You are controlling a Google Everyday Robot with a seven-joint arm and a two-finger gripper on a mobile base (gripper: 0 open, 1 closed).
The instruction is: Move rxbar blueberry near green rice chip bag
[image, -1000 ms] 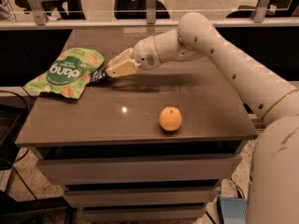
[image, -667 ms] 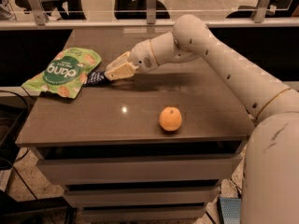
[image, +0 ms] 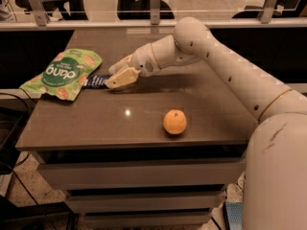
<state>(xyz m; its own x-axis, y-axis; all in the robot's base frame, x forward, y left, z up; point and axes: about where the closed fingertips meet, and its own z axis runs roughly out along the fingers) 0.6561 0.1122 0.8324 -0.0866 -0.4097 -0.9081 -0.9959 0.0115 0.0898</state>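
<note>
The rxbar blueberry (image: pixel 96 81) is a small dark blue wrapper low over the tabletop, its left end at the right edge of the green rice chip bag (image: pixel 62 74). The bag lies flat at the table's left side, its "dang" lettering facing up. My gripper (image: pixel 110 78) reaches in from the right and is opening at the bar's right end, with the tan fingers (image: pixel 123 77) just right of the bag. Most of the bar sticks out to the left of the fingertips.
An orange (image: pixel 174 121) sits near the front edge of the brown table (image: pixel 144 128), to the right of the gripper. My white arm (image: pixel 225 66) spans the table's right half. A railing (image: pixel 153 23) runs behind the table.
The gripper has begun to let go of the bar at the green bag's edge. The orange has not moved, and the bag has shifted slightly left.
</note>
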